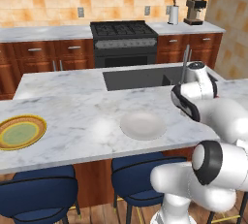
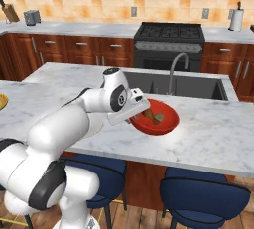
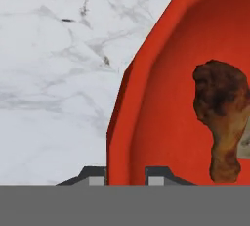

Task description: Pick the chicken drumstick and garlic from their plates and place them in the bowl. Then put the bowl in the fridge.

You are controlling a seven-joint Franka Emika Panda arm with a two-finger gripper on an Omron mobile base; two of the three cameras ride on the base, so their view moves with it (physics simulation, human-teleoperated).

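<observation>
The filling half of the job looks finished, or nearly so: the chicken drumstick (image 3: 220,117) lies inside the red bowl (image 3: 161,122), thick end up in the hand view, and both plates stand bare, the white plate (image 1: 142,124) near the sink (image 1: 140,78) and the green-centred plate (image 1: 20,132) far off from the sink at the other end of the marble surface (image 1: 72,111). A pale sliver at the edge of the hand view beside the drumstick may be the garlic, but it is too cut off to be sure. The bowl sits on the surface just in front of the sink, close to the faucet (image 2: 173,69). The hand (image 3: 126,175) has its two fingers pinched on the bowl's near rim, one inside the wall and one outside. What remains, I judge, is the whole second half: lifting the bowl level and carrying it to the fridge.
</observation>
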